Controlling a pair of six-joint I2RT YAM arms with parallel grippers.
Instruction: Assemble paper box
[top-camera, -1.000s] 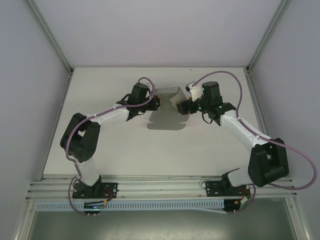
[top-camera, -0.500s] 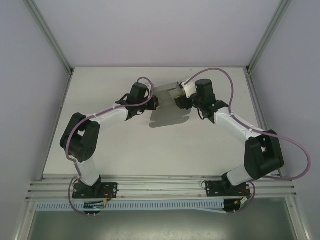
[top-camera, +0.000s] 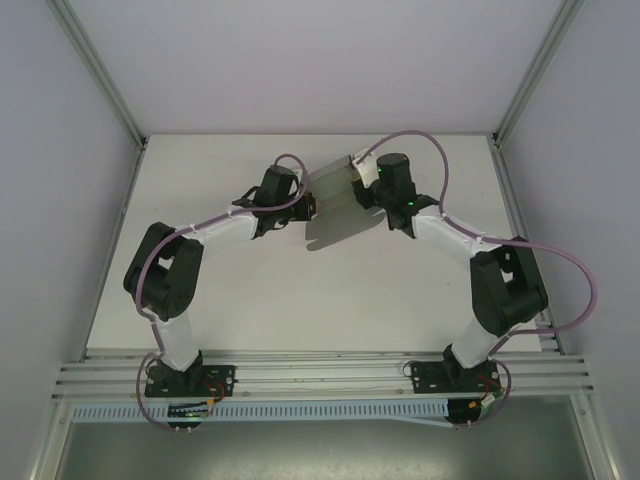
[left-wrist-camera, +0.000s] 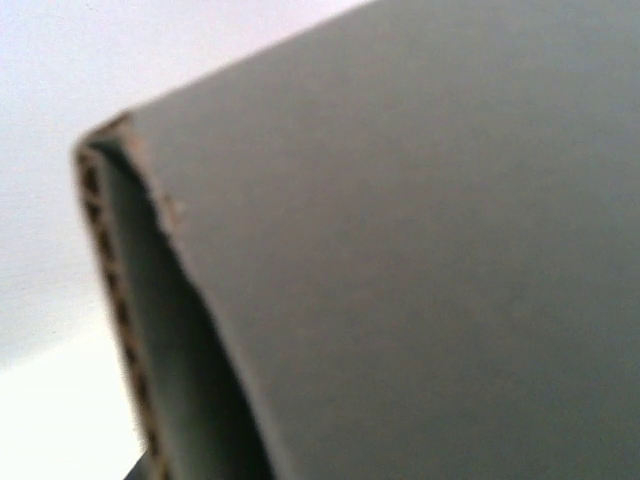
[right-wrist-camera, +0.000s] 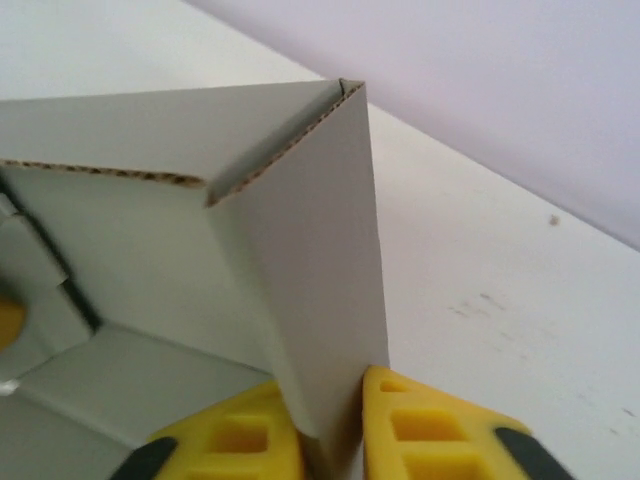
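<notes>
Holding paper box (top-camera: 335, 200) raised over table (top-camera: 250, 290), far middle. Left gripper (top-camera: 312, 206) clamped on left edge; right gripper (right-wrist-camera: 338, 415) pinching upright panel, right end. Box spans between grippers; right arm nearer fold.

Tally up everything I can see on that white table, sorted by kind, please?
2 robot arms
1 grey paper box
2 purple cables
Total: 5
</notes>
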